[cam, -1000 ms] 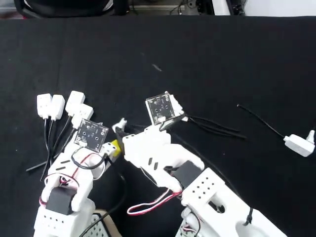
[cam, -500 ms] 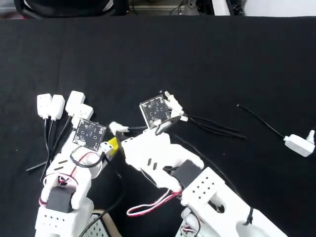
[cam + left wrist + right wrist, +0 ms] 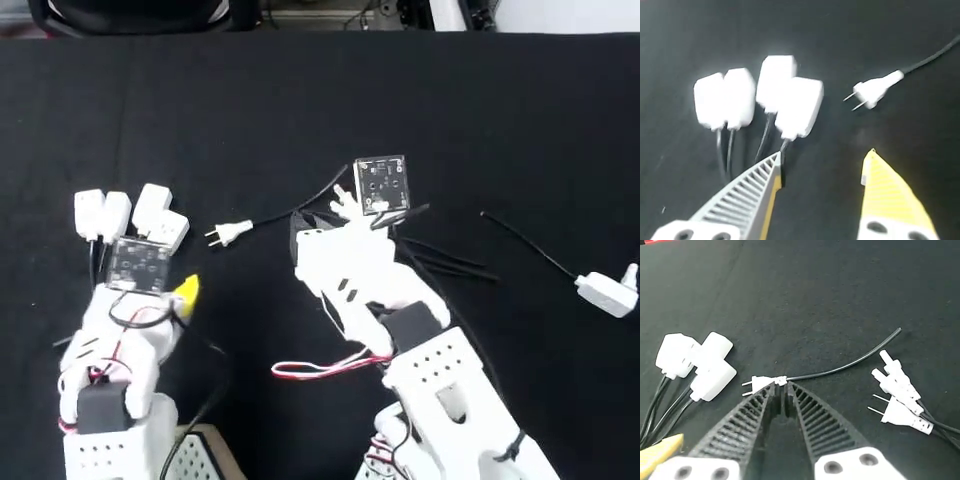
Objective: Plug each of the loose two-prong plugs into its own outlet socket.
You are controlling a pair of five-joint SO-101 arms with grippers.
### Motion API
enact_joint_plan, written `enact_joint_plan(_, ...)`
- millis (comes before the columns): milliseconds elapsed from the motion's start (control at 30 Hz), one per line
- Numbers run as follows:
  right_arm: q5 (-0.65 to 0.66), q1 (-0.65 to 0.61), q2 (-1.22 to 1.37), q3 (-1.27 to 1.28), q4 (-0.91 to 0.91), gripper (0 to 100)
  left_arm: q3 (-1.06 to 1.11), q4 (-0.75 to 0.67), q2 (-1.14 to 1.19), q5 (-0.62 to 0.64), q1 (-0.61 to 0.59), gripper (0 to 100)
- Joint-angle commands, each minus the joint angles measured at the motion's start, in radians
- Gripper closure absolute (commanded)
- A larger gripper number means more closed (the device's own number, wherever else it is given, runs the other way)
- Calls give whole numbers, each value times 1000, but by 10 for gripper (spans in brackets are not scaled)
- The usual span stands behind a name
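Note:
Several white outlet sockets (image 3: 765, 97) lie bunched together, their black cords running toward my left arm; in the high view the sockets (image 3: 130, 215) are at the left. A loose two-prong plug (image 3: 762, 384) lies flat just right of them, prongs toward the sockets, also seen as the plug (image 3: 228, 233) from above. My right gripper (image 3: 782, 386) is shut, its tips in the air near the plug's cord. My left gripper (image 3: 824, 153) stands open, short of the sockets and the plug, with nothing between its fingers.
Three more white plugs (image 3: 895, 390) with black cords lie together beside the right arm (image 3: 350, 265). A white socket block (image 3: 605, 292) with a thin cord sits near the table's right edge. The far half of the black table is bare.
The right arm swung right and farther back, and the plug shifted a little away from the front edge. The left arm pulled back to the left, away from the plug.

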Motion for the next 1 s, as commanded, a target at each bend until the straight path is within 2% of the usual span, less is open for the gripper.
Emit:
enact_joint_plan(0, 8, 17, 10, -50, 5, 986, -41, 17, -3, 11, -88, 744)
enact_joint_plan(67, 3, 12, 51, -58, 2, 985, -44, 17, -3, 17, -117, 744)
enact_joint_plan(167, -12, -61, 166, -84, -3, 982, -44, 17, -3, 28, -163, 744)
enact_joint_plan(333, -166, -175, 484, -246, -3, 982, -27, 44, -2, 66, -351, 746)
enact_joint_plan(433, -252, -204, 696, -386, -3, 967, 27, 64, -2, -17, -466, 746)
enact_joint_plan(533, -353, -247, 901, -532, -3, 845, 113, 60, -2, -138, -542, 747)
enact_joint_plan(600, -440, -262, 1018, -627, -3, 763, 159, 64, -2, -210, -568, 747)
enact_joint_plan(667, -516, -261, 1101, -714, -3, 724, 186, 60, -2, -226, -590, 747)
enact_joint_plan(800, -672, -238, 1171, -840, 3, 723, 186, 66, -3, -227, -587, 747)
enact_joint_plan(967, -838, -195, 1190, -852, -2, 723, 186, 68, -3, -227, -584, 747)
